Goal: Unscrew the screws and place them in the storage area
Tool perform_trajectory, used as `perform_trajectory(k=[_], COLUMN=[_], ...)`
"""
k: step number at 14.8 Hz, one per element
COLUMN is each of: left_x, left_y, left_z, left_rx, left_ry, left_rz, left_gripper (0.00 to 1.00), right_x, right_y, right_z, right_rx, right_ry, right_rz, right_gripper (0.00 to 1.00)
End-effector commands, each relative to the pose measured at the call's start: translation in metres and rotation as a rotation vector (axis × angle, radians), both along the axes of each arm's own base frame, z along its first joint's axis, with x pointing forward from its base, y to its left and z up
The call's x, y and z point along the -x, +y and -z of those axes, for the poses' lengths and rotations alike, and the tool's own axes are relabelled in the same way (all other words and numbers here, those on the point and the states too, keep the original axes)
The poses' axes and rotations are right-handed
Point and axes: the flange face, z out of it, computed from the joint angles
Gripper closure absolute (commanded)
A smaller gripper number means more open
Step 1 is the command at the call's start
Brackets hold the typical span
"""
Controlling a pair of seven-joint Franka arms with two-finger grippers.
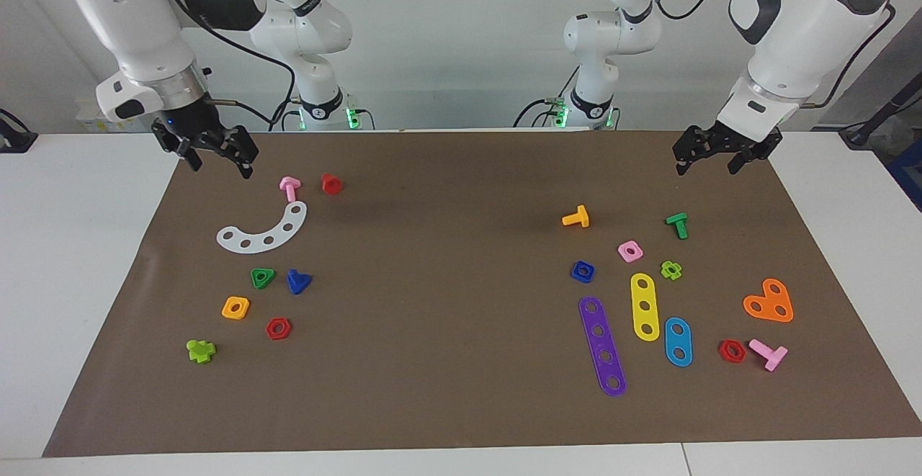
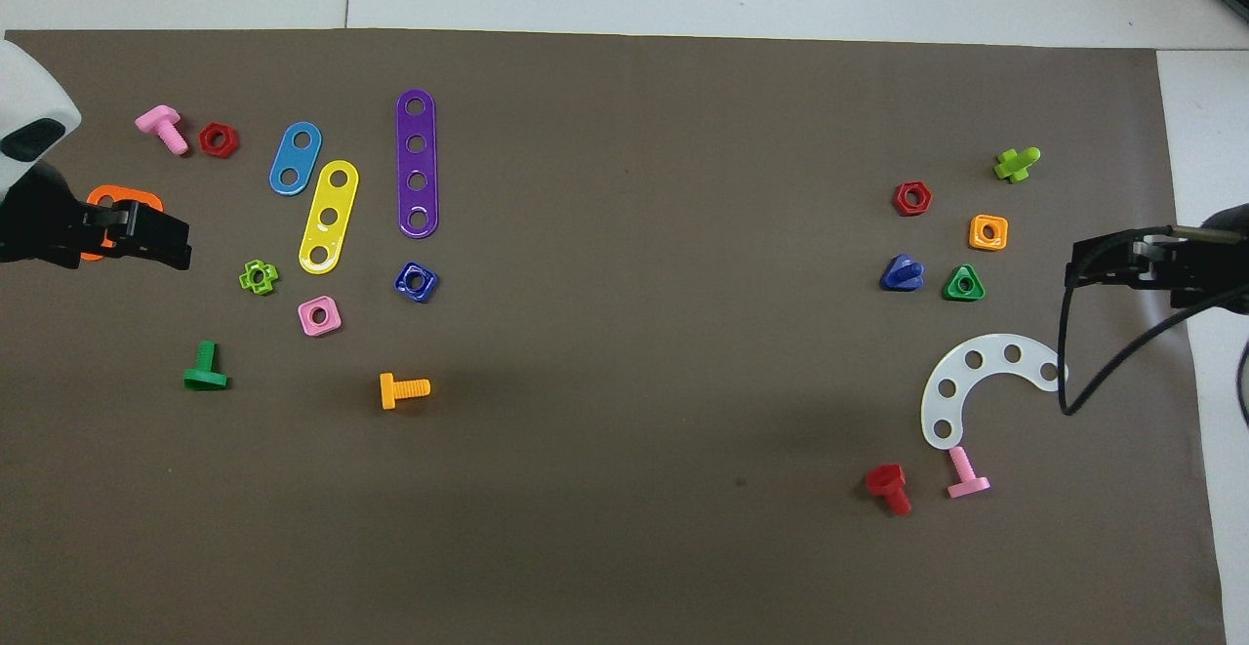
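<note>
Dark-blue triangular-head bolt point(image 1: 298, 281) point(image 2: 902, 273): lying on the brown mat point(image 1: 446, 404) point(image 2: 624, 528) toward the right arm's end, just beside a green triangular nut point(image 1: 262, 278) point(image 2: 964, 284), apart from its nut
Dark-blue square nut point(image 1: 583, 271) point(image 2: 417, 281): flat on the mat toward the left arm's end, near the purple four-hole strip point(image 1: 603, 346) point(image 2: 418, 163)
Left gripper point(image 1: 712, 160) point(image 2: 146, 240): raised over the mat's edge, fingers spread, holding nothing
Right gripper point(image 1: 220, 161) point(image 2: 1107, 260): raised over the mat's edge, near the white curved plate, fingers spread, holding nothing
</note>
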Motion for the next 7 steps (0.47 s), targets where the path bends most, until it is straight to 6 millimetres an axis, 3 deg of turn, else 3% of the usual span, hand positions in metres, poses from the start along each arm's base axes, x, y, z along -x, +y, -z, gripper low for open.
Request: perform_trajectory(k=[1,5,7], left_x=[0.007,0.007,0.007], left_y=[0.004,0.006,0.005], left_z=[-0.001,-0.001,-0.001], left_rx=[0.013,0.013,0.013], left_ry=[-0.016,-0.016,-0.015], left_rz=[-0.003,-0.003,-0.006], left_gripper=[0.00,0.00,0.00], right_x=[0.005,0.002,0.000], right_y=[-0.025,-0.027,-0.028], right_z=[-0.005,-0.049,-0.050], right_rx=[-0.016,0.006,0.000], right_ry=[0.017,-0.021,-0.029], right_rz=[-0.020,-0.009,0.009], right_gripper=[0.00,0.00,0.00])
